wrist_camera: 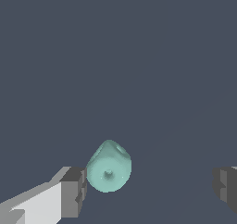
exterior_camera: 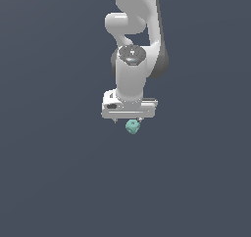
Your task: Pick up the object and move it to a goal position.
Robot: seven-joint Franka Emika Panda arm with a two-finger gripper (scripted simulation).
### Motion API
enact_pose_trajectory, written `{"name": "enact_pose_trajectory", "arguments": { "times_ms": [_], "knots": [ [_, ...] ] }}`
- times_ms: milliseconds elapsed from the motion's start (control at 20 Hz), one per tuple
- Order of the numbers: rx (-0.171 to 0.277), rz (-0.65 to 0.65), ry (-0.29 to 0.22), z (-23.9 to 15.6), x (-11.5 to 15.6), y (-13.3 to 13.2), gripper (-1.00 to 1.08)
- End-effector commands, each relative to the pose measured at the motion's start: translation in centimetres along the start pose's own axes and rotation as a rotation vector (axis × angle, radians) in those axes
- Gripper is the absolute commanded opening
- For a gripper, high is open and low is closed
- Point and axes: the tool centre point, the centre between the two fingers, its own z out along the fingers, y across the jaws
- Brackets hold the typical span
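The object (exterior_camera: 132,127) is a small teal-green faceted lump on the dark grey floor, just below the white gripper hand in the exterior view. In the wrist view the object (wrist_camera: 109,167) lies between the two fingers, right beside one grey finger pad (wrist_camera: 74,193) and far from the other pad (wrist_camera: 226,187). My gripper (wrist_camera: 150,190) is open wide, with the jaws standing on either side of the lump and not closed on it. In the exterior view the gripper (exterior_camera: 128,120) points straight down and its fingers are mostly hidden under the hand.
A plain dark grey floor (exterior_camera: 59,182) lies all around. The white arm (exterior_camera: 132,59) rises behind the gripper. No other objects and no goal marker show.
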Motion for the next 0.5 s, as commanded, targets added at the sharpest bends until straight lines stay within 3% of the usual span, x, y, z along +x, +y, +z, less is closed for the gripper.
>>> {"name": "enact_pose_trajectory", "arguments": {
  "times_ms": [0,450],
  "knots": [
    [0.000,0.000,0.000,0.00,0.00,0.00,1.00],
    [-0.016,-0.046,0.007,0.05,0.33,0.80,1.00]
  ]
}}
